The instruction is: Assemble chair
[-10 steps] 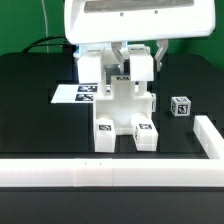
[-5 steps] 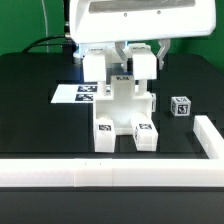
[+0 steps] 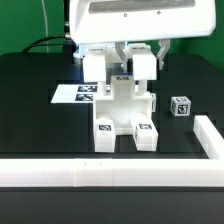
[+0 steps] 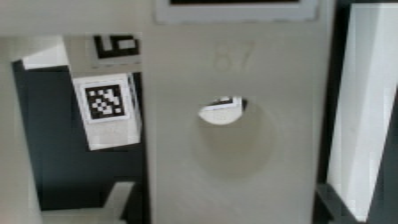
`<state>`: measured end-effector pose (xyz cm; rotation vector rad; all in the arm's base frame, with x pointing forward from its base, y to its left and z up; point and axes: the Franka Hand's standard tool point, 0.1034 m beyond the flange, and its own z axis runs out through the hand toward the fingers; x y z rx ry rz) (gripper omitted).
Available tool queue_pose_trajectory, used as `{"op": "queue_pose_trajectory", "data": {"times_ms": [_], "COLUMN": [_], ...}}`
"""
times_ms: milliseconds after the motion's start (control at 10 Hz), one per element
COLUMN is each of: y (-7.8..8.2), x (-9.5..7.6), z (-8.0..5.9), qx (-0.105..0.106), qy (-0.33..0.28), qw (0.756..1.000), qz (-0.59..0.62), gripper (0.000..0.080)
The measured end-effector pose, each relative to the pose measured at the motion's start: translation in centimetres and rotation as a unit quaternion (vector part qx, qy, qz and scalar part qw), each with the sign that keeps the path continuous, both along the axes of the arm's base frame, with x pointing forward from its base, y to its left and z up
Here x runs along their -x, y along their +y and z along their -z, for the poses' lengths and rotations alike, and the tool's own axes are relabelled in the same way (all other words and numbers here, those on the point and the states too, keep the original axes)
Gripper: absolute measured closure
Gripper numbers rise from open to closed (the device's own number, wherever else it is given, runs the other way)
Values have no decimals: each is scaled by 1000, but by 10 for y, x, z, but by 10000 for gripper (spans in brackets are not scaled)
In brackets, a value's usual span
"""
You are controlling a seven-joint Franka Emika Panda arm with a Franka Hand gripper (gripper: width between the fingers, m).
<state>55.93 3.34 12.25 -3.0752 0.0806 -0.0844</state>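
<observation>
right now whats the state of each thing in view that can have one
chair: partly assembled, standing upright on the table
loose tagged piece: apart on the table at the exterior view's right, not joined
gripper: down at the chair's top; open or shut cannot be told
marker board: lying flat, behind the chair
border rail: lying along the near edge

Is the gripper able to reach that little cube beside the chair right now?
Probably, but not right away: the gripper is down at the top of the chair, and whether it is open or shut cannot be told. The cube stands apart with nothing over it.
</observation>
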Motion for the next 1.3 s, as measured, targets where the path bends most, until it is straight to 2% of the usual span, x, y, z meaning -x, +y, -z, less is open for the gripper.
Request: {"op": "queue_pose_trajectory", "data": {"times_ms": [700, 1100, 1300], "y": [-1, 2, 4], "x": [-4, -3, 0], "z": [4, -6, -6], "qx": [5, 1, 3], "qy": [-10, -16, -29], "qw": [1000, 1000, 1000], "qz": [0, -2, -3], "gripper": [511, 511, 511]}}
